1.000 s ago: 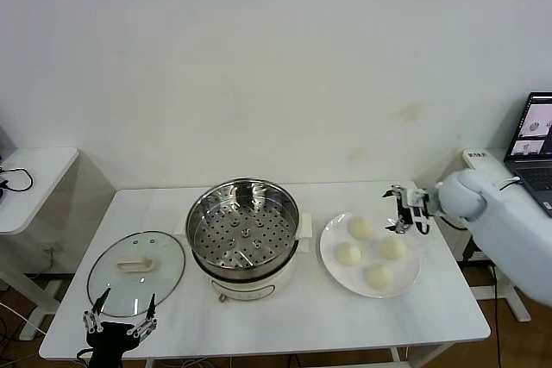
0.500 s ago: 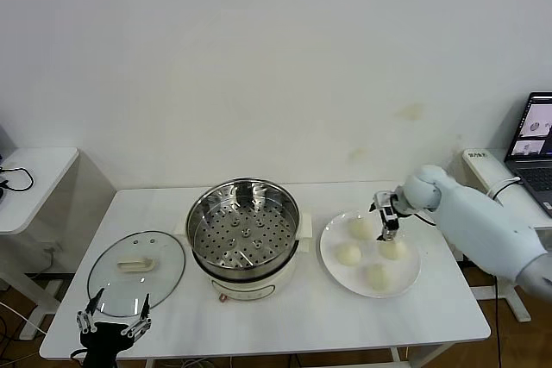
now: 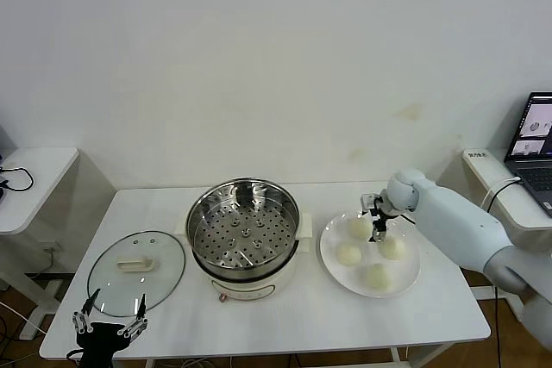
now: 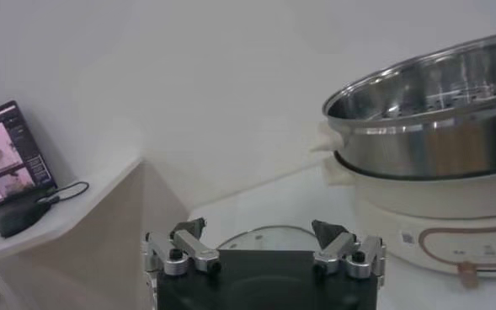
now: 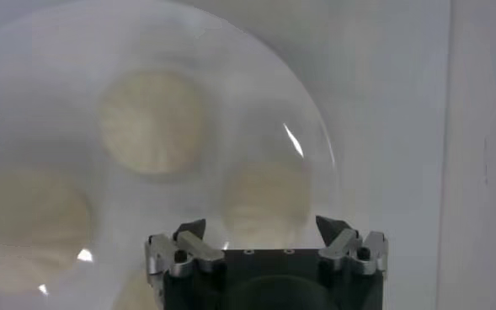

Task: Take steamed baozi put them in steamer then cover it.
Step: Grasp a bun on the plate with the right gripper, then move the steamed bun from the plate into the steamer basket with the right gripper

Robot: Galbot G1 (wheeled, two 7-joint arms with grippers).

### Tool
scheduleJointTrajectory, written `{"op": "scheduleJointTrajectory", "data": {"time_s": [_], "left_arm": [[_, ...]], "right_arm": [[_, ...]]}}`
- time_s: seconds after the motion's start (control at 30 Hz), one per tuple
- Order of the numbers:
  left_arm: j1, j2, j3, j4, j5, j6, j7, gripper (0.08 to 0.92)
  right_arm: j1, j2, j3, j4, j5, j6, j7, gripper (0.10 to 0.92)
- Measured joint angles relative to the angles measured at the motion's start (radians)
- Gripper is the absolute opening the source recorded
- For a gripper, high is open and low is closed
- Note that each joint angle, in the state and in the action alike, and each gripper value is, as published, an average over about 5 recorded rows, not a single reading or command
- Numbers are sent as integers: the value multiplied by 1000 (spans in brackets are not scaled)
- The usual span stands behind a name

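Now the right gripper [image 3: 377,221] is down at the plate [image 3: 332,258] after swinging in, fingers [image 5: 189,238] starting to close on one of the steamed baozi [image 3: 359,227] for the first pick; the left gripper [image 3: 109,325] is idling open.

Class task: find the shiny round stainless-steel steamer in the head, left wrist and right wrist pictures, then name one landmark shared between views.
Head view: the shiny round stainless-steel steamer stands mid-table.
Left wrist view: it fills the right side, beyond the left tool.
Right wrist view: not in it.
Shared landmark: the round clear glass lid, seen in the head and left wrist views.
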Motion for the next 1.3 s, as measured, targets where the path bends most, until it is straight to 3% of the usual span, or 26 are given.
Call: {"op": "scheduleJointTrajectory", "data": {"time_s": [0.4, 0.83, 1.3], "left_arm": [[1, -1, 0, -1, 0, -2, -1, 823], [-7, 4, 5, 9, 0, -3, -1, 823], [-5, 17, 6, 11, -13, -4, -1, 823]], "right_arm": [[6, 6, -8, -11, -1, -6, -12, 567], [79, -68, -58, 77, 65, -30, -43, 560], [331, -142, -201, 269, 285, -55, -43, 569]]}}
